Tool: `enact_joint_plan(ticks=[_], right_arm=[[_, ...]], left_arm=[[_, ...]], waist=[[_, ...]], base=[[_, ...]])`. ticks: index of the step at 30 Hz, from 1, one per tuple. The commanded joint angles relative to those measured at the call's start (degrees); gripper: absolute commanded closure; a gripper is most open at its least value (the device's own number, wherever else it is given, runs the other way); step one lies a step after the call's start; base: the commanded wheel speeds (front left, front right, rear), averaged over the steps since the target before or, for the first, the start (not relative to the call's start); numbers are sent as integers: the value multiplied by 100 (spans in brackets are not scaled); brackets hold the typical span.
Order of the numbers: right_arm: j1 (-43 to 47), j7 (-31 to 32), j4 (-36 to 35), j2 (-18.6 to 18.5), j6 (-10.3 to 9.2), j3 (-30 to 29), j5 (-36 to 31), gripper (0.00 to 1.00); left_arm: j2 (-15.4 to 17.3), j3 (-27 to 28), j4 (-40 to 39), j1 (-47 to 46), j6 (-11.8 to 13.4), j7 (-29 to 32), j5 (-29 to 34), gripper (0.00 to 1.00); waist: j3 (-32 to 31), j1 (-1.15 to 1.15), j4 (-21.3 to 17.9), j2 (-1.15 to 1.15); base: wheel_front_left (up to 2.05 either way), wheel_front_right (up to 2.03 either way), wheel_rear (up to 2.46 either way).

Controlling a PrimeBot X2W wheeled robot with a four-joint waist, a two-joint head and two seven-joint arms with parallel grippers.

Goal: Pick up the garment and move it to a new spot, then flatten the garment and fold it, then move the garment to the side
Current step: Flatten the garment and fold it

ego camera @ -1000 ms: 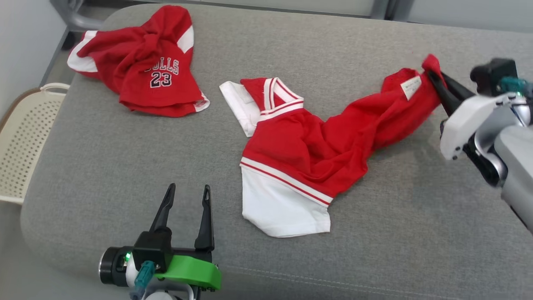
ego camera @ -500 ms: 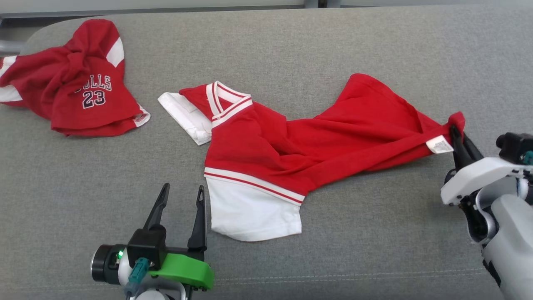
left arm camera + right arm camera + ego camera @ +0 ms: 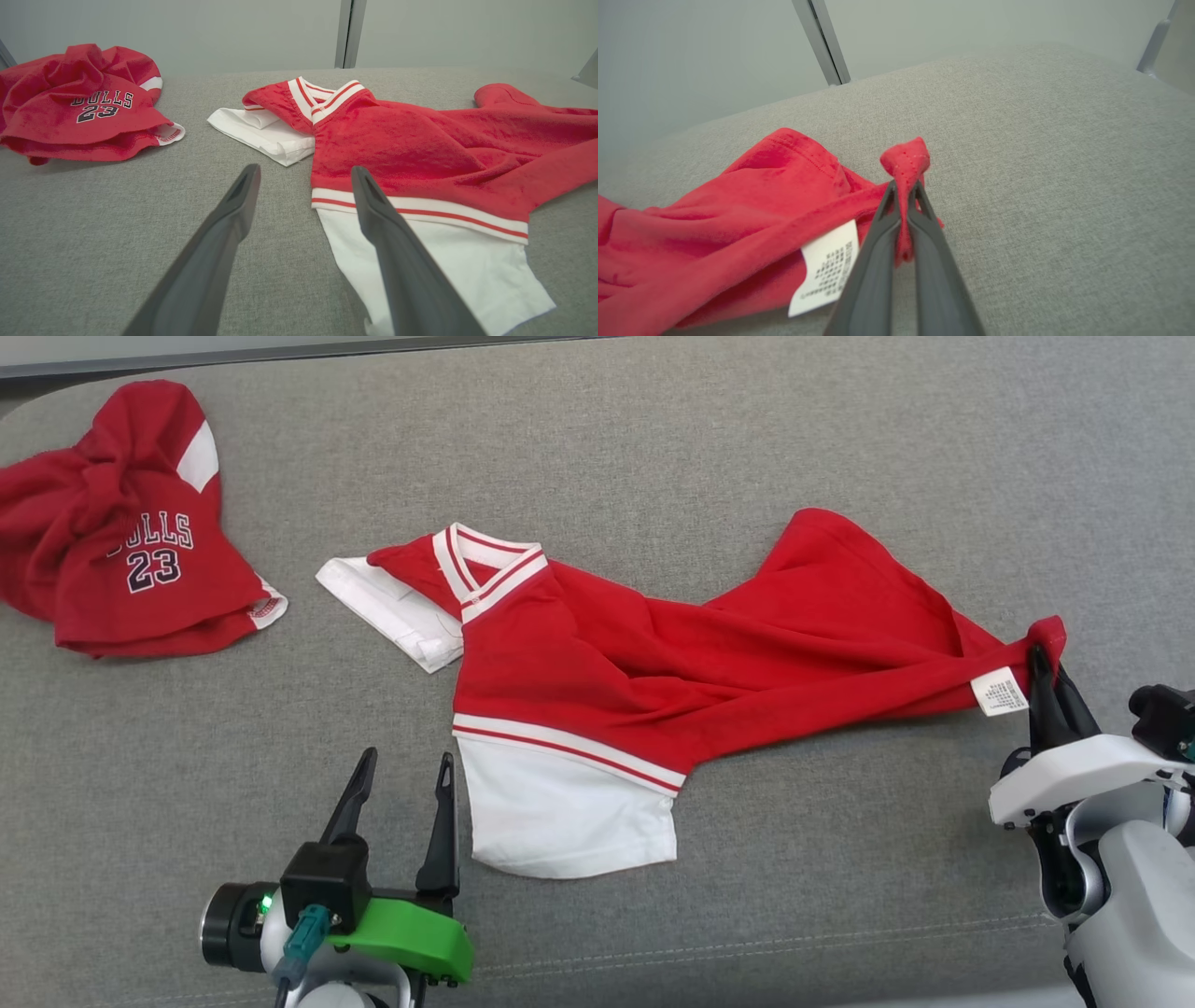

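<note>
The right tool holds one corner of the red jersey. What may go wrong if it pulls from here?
The right tool pinches only a small bunched tip of the red jersey; the cloth may slip out under a harder pull.
The jersey lies twisted and bunched; dragging by one corner may tighten the folds rather than flatten them.
The left tool stands open beside the white sleeve, holding nothing, so that end is probably unanchored.

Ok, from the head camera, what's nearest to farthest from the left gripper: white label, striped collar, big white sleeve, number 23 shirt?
1. big white sleeve, beside the left gripper
2. striped collar, ahead
3. number 23 shirt, far left
4. white label, far right
</note>
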Motion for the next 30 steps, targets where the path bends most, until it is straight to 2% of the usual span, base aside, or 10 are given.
enact_joint_plan(ticks=[1,3,4,5,6,13,19,24,30], right_arm=[[117,-18,-12,-14,-8,-43,-57,88],[177,-18,-33,6,-8,-87,-64,58],[215,-19,-61,19,-8,-108,-65,25],[264,-19,-69,38,-8,-118,-62,2],[326,-19,-86,48,-8,-118,-56,0],[875,-19,-35,28,-8,-170,-26,0],[1292,-19,102,-185,-8,-56,78,0],[1331,-19,-178,-313,-8,-205,108,0],[1198,-19,-705,-390,-8,-52,-2,0]], left_arm=[[24,10,13,-87,14,-16,-18,0],[18,12,28,-90,24,-30,-44,0],[21,18,35,-85,32,-36,-54,0],[29,25,40,-74,41,-43,-61,0],[35,28,41,-64,40,-40,-69,0],[56,32,52,-26,84,-77,-97,0],[83,57,105,-39,74,-74,-165,0],[163,42,224,-350,-33,66,-193,0],[133,-130,666,-1130,-335,601,-281,0]], waist=[[-4,0,-10,0],[-17,0,-33,0],[-25,0,-50,0],[-34,0,-72,0],[-44,0,-92,0],[-101,0,-236,0],[-143,0,-366,0],[-201,0,-500,0],[-230,0,-605,0]], base=[[0,0,0],[0,0,0],[0,0,0],[0,0,0],[0,0,0],[0,0,0],[0,0,0],[0,0,0],[0,0,0]])
